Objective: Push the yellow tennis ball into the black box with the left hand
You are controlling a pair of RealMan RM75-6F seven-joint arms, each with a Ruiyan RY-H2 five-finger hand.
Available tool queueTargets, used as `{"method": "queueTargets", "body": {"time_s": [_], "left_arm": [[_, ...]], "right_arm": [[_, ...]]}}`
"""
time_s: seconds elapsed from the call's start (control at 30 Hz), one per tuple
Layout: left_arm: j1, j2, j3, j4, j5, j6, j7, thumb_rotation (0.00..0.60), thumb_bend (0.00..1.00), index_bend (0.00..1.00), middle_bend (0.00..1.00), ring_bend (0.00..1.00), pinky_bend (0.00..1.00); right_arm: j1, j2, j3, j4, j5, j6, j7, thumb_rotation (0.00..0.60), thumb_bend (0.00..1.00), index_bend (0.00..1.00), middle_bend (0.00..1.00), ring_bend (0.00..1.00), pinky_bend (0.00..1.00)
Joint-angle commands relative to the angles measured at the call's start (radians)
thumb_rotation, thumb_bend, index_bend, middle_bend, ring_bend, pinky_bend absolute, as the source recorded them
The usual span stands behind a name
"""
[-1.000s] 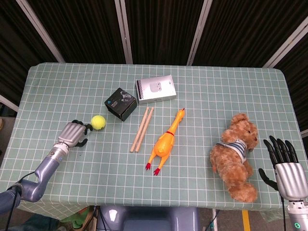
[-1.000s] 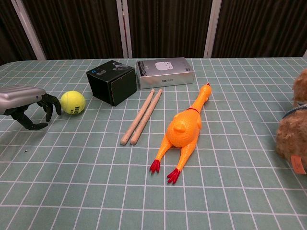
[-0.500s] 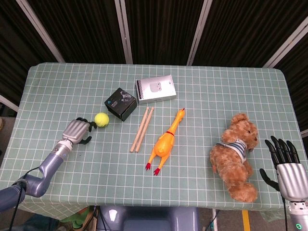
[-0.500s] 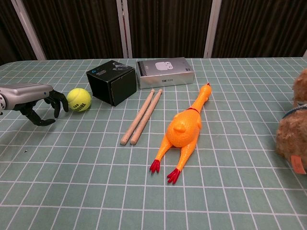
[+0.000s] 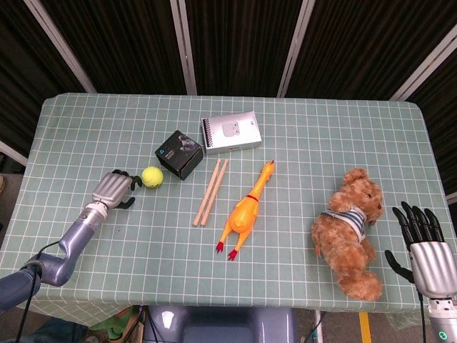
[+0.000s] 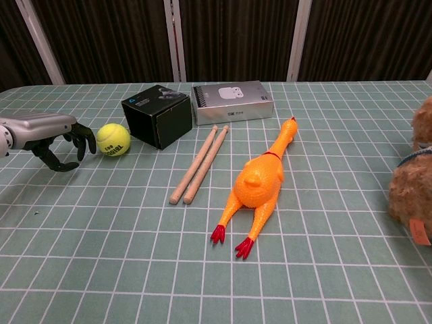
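The yellow tennis ball (image 5: 151, 176) (image 6: 113, 139) lies on the checked cloth just left of the black box (image 5: 180, 153) (image 6: 157, 115), with a narrow gap between them. My left hand (image 5: 114, 189) (image 6: 50, 131) is low over the table to the left of the ball. Its fingers are curled down and hold nothing, and the fingertips (image 6: 86, 139) are right at the ball's left side. My right hand (image 5: 426, 250) is at the table's near right corner, fingers straight and spread, empty; only the head view shows it.
Right of the black box lies a silver box (image 5: 230, 132) (image 6: 233, 102). Two wooden sticks (image 5: 211, 191) (image 6: 200, 163) and an orange rubber chicken (image 5: 246, 211) (image 6: 260, 182) lie to the box's right. A teddy bear (image 5: 350, 232) sits near my right hand.
The ball has rolled right toward the black box, with my left hand following right behind it. The right hand has barely moved.
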Motion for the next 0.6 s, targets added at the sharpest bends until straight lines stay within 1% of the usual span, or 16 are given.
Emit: {"method": "queueTargets", "body": {"time_s": [0.03, 0.2, 0.6], "left_arm": [[-0.007, -0.010, 0.001, 0.013, 0.013, 0.008, -0.021, 0.600, 0.38, 0.34, 0.42, 0.26, 0.22], [-0.017, -0.025, 0.006, 0.035, 0.039, 0.017, -0.053, 0.600, 0.38, 0.33, 0.40, 0.24, 0.22], [-0.042, -0.081, 0.019, 0.115, 0.091, 0.036, -0.141, 0.600, 0.39, 0.25, 0.28, 0.15, 0.22]], "right_arm": [[0.001, 0.001, 0.000, 0.000, 0.001, -0.001, 0.001, 0.600, 0.34, 0.00, 0.00, 0.00, 0.00], [0.002, 0.001, 0.001, 0.000, 0.002, -0.004, 0.001, 0.600, 0.34, 0.00, 0.00, 0.00, 0.00], [-0.001, 0.007, -0.001, 0.000, -0.002, 0.003, 0.020, 0.600, 0.34, 0.00, 0.00, 0.00, 0.00]]}}
